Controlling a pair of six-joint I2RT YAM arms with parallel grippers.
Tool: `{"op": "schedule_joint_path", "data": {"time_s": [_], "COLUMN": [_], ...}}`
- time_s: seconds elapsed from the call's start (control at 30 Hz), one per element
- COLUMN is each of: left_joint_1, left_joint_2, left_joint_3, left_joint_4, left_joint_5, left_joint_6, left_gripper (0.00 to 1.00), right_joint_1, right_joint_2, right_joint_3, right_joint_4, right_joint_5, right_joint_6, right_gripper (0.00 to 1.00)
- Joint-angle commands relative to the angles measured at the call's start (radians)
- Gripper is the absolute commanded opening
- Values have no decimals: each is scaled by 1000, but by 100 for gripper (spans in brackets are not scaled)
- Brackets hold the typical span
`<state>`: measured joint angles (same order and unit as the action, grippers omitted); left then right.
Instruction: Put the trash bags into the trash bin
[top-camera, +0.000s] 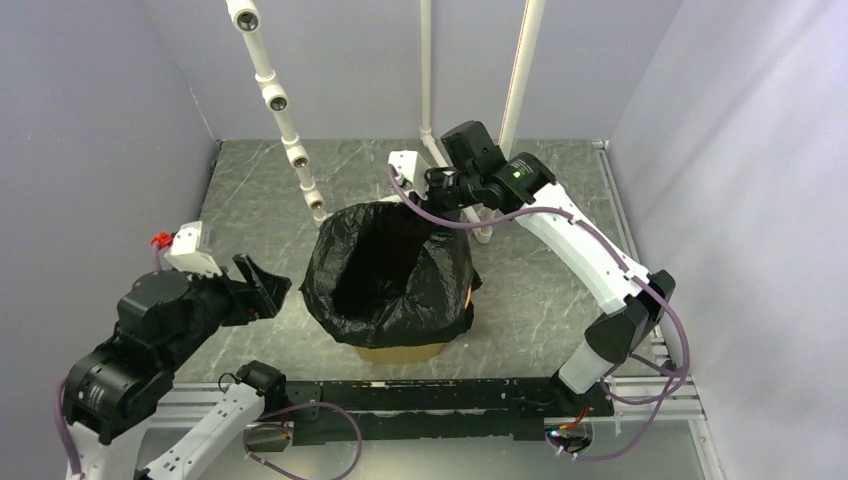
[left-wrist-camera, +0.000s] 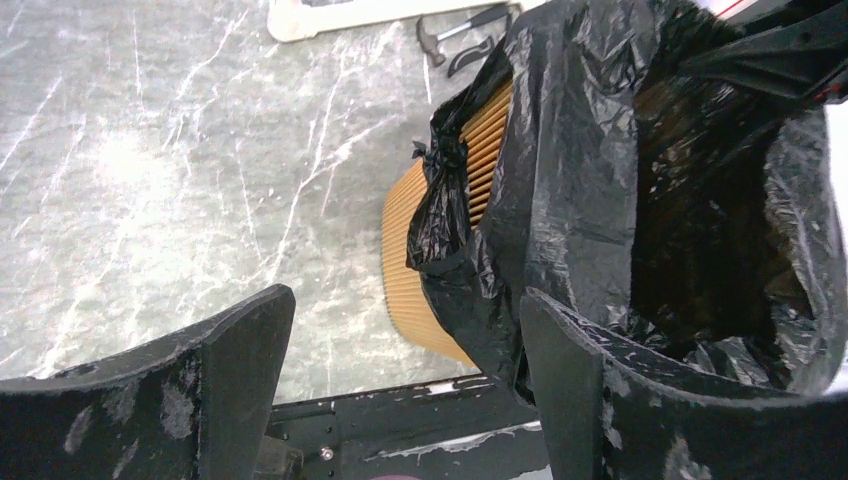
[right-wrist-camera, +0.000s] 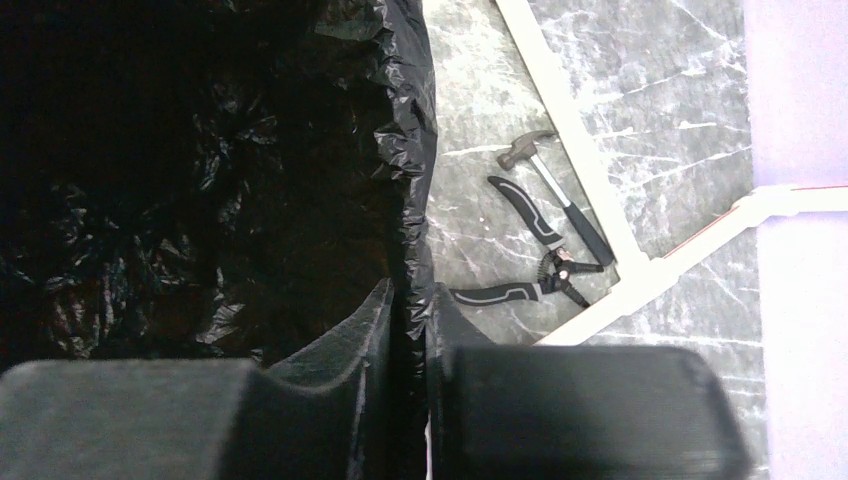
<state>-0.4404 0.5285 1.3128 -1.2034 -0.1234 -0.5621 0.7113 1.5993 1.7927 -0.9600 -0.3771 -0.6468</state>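
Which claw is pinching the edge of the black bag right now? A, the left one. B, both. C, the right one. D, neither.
C: the right claw is shut on the rim of the bag, while the left claw stands open beside the bin, holding nothing.

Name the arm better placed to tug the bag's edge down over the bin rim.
Right. The right gripper is shut on the trash bag at its far edge, by the trash bin rim. The left gripper stands open beside the bin, holding nothing.
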Motion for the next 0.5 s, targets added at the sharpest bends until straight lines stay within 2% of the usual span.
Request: {"op": "schedule_joint_path", "data": {"time_s": [0.0,0.07,0.2,0.37,0.47], "left_joint_1": [-1,-2,-2,-1,-2], "left_joint_2": [44,52,92,136,165], "left_joint_3": [-34,-56,-68,-44,-30], "left_joint_4": [25,69,95,91,103], "left_joint_5": [-4,18,-13,-92,-103], "left_joint_6": [11,-9,-25,-7,12], "left_gripper": [89,89,88,89,90], "right_joint_1": [-6,-6,-6,-7,-6], "right_joint_2": [4,-5,-48,-144,-207], "right_joint_3": [52,37,38,-9,-43], "right_joint_4": [-15,15,91,246,351], "right_joint_5": [19,38,43,111,220], "right_joint_6": [-140,-135,-61,25,109], "right_gripper": [19,30,65,84,95]}}
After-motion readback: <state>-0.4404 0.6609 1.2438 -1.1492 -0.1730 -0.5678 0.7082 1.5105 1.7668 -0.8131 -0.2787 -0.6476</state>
